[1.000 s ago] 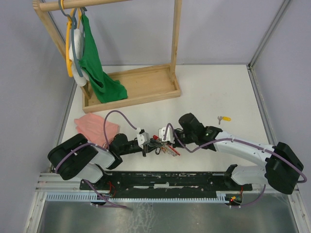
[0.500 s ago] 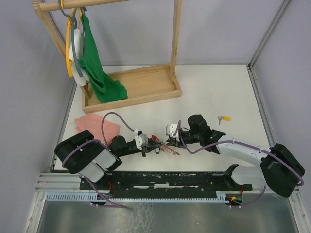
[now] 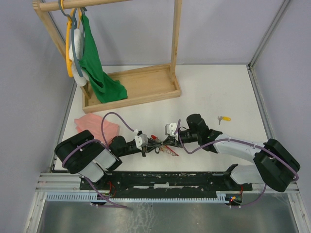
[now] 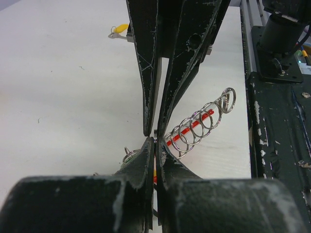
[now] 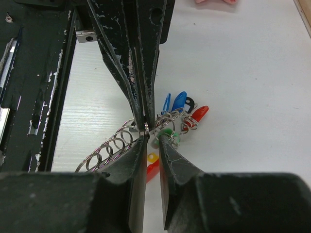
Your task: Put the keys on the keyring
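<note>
The key bunch (image 3: 160, 144) lies between my two grippers near the front edge. In the right wrist view it shows blue tags (image 5: 179, 101), a red tag (image 5: 199, 113) and the green-tagged key (image 5: 167, 136). My left gripper (image 3: 153, 143) (image 4: 154, 141) is shut on a thin silver keyring (image 5: 146, 127), held edge-on. My right gripper (image 3: 166, 140) (image 5: 153, 139) meets it tip to tip, nearly shut, with the green tag free behind its tips. The yellow-tagged key (image 3: 224, 118) (image 4: 118, 31) lies alone on the table to the right.
A chain of silver rings (image 4: 201, 124) (image 5: 109, 148) trails from the bunch over a red and yellow piece (image 5: 152, 164). A pink cloth (image 3: 95, 126) lies left. A wooden rack (image 3: 131, 90) with a green cloth stands behind. The black base rail (image 3: 165, 179) runs along the front.
My right arm has turned a little and its gripper meets the bunch from the right. My left arm has shifted slightly and still holds the ring.
</note>
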Available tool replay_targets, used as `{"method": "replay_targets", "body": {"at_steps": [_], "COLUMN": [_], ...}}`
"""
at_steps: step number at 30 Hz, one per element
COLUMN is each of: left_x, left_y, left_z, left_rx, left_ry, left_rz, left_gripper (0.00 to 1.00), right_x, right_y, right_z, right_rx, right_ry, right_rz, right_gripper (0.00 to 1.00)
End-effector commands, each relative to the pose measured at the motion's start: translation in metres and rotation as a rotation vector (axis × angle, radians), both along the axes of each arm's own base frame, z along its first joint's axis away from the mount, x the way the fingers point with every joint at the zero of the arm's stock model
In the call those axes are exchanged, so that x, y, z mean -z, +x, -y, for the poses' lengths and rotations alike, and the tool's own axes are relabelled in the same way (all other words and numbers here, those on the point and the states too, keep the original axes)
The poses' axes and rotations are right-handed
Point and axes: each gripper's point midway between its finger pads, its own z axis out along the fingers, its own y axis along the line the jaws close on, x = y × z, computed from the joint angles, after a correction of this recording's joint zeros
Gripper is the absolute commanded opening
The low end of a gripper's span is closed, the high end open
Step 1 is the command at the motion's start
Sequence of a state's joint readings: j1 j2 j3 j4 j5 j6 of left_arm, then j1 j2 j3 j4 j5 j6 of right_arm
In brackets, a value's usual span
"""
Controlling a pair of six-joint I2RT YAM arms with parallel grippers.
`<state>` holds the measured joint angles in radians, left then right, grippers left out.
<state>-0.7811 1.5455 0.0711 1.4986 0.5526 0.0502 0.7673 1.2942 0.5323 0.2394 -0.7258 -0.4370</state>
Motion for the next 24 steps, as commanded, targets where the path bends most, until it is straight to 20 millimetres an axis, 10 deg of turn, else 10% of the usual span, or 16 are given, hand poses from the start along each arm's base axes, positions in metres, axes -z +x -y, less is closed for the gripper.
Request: {"method": "replay_targets", "body": {"at_steps": [1,24], "left_x": [-0.045,-0.019], "left_y": [0.0,0.002], "left_z": [0.004,0.011], "left_rx": [0.018,0.043], "left_ry": [-0.137,-0.003], "left_rz": [0.133,0.048], "left_gripper": [0.03,0.2], "right_x": [-0.008,-0.024], "right_y": [-0.003,0.0], "right_z": [-0.007,0.005], "right_rx": [-0.043,-0.041], "right_ry": [0.027,-0.406], "right_rz": [-0.015,0.11], "right_gripper": [0.13,0.01]}}
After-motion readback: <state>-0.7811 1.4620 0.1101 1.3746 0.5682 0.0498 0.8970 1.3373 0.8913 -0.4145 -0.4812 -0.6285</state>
